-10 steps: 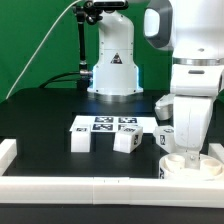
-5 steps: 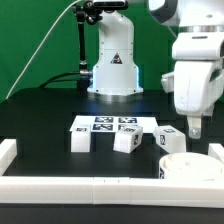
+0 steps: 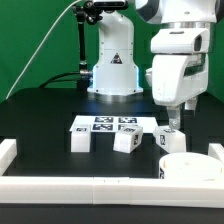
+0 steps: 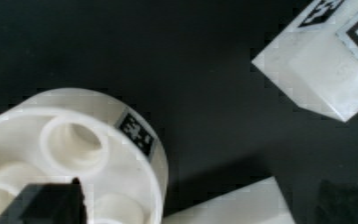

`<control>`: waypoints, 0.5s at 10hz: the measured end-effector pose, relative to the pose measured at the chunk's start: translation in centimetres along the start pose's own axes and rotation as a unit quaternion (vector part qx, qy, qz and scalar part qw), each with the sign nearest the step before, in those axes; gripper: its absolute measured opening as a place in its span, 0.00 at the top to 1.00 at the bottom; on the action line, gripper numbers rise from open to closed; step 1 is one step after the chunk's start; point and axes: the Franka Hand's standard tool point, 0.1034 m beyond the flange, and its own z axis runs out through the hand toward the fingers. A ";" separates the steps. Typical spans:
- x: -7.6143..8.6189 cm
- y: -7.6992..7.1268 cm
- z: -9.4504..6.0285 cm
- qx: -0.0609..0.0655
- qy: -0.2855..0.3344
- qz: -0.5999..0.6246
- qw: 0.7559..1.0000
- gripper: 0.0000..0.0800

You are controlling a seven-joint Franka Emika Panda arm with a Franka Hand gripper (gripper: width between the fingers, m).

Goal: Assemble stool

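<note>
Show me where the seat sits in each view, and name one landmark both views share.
Exterior view: the seat lies low on the exterior view's right, nearer the camera than the row of legs.
Wrist view: the seat is seen close up from above, holes showing, cut off by the frame edge.
Shared landmark: the tagged leg nearest the seat, apparently the same one that lies across bare table from it in the wrist view.

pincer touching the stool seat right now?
Apart. In the exterior view the pincer hangs well above the seat, with a leg showing in the gap between them.
</note>
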 end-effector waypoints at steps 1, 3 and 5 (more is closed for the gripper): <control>0.0 0.0 0.0 0.000 0.000 -0.001 1.000 0.19; -1.2 0.6 0.6 0.002 0.009 0.143 0.990 0.19; -1.8 0.7 0.8 0.001 0.007 0.272 0.962 0.19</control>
